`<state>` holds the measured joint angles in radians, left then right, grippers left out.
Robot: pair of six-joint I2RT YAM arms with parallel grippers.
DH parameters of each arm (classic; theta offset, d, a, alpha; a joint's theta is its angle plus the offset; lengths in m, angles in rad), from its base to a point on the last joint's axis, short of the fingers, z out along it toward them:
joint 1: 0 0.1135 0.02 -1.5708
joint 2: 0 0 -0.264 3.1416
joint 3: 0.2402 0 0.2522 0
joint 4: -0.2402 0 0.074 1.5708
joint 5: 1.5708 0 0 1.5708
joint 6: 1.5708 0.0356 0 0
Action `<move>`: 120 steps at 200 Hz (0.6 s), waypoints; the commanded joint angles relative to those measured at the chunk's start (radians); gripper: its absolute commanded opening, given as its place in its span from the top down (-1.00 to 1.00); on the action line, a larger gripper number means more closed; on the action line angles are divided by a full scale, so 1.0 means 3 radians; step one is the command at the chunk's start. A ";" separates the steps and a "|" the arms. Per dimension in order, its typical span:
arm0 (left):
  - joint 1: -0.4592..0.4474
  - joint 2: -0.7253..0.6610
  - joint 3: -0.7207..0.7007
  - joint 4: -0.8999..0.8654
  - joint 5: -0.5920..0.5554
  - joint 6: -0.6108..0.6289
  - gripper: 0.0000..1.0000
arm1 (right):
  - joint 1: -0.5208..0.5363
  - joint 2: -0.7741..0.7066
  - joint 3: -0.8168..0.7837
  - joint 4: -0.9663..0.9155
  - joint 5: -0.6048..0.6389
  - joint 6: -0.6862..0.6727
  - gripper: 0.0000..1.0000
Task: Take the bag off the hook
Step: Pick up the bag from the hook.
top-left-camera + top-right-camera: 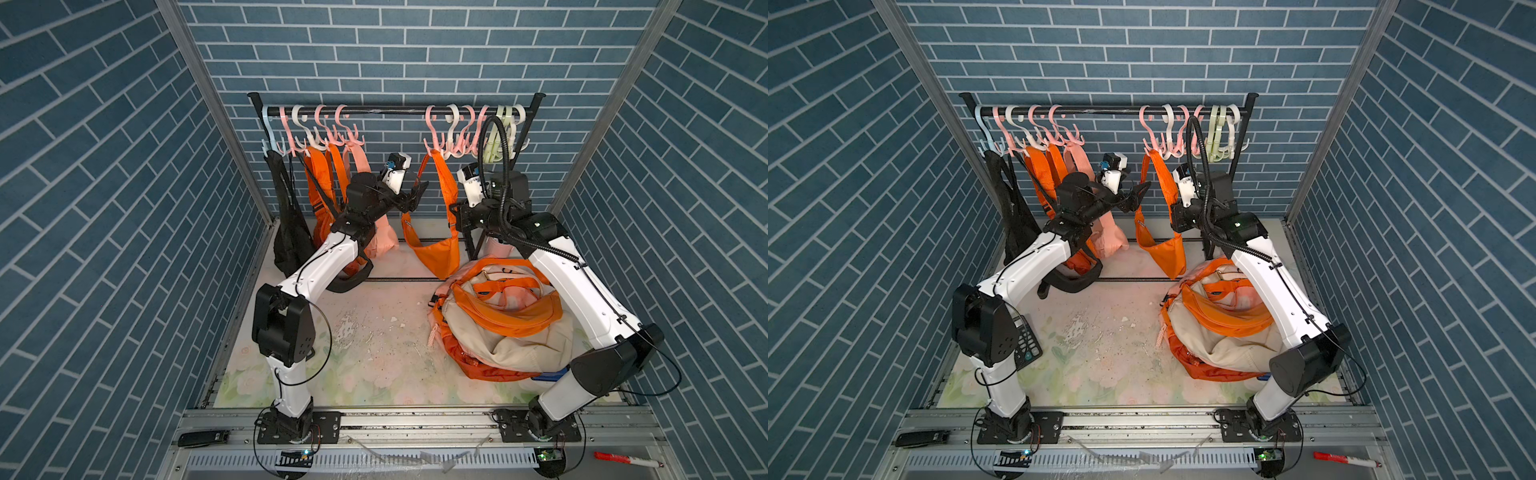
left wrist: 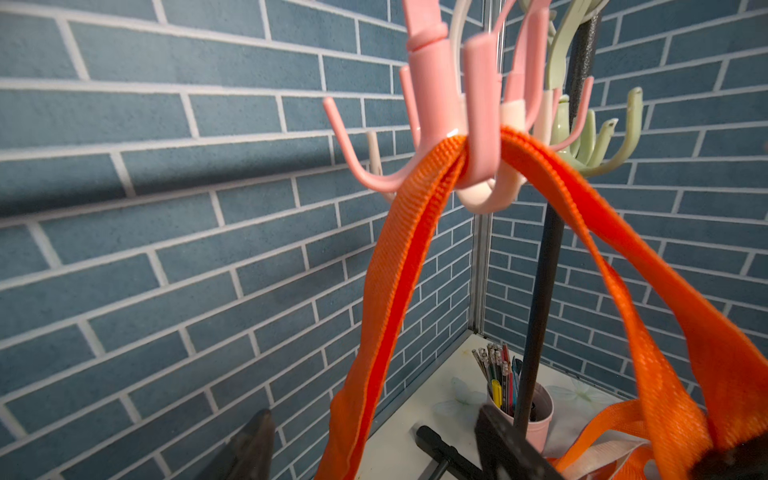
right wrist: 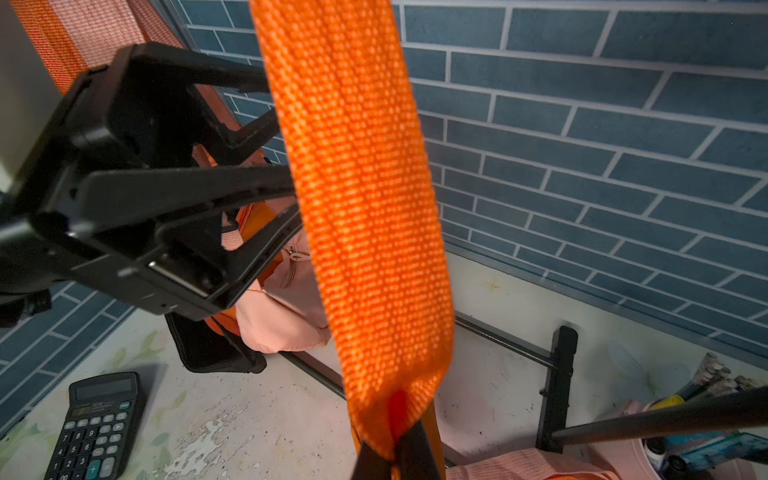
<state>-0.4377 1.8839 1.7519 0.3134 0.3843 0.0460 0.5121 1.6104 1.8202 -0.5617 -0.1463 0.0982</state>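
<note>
Mid-frame, the orange bag (image 1: 436, 253) hangs by its strap (image 2: 395, 270) on a pink hook (image 2: 478, 124); right tool (image 3: 392, 457) clamps the strap, left tool (image 1: 417, 194) stands apart around it.

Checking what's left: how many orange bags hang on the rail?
2. One orange bag hangs at the left beside the pink bag; the other orange bag right of centre, strap in the right gripper. The left arm may hide more.
</note>
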 commanded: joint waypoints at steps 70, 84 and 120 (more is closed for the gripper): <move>0.0040 0.0304 0.0424 0.0150 0.0265 -0.0127 0.79 | -0.0015 -0.0081 0.0140 -0.0163 -0.0025 0.0064 1.00; 0.0038 0.0274 0.0424 0.0141 0.0280 -0.0120 1.00 | -0.0015 -0.0075 0.0155 -0.0176 -0.0032 0.0074 1.00; 0.0040 0.0170 0.0523 -0.0140 0.0220 -0.0100 1.00 | -0.0015 -0.0055 0.0209 -0.0184 -0.0052 0.0103 1.00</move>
<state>-0.4316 1.9732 1.8610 0.3214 0.4500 0.0124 0.5110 1.6104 1.8473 -0.6056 -0.1509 0.1013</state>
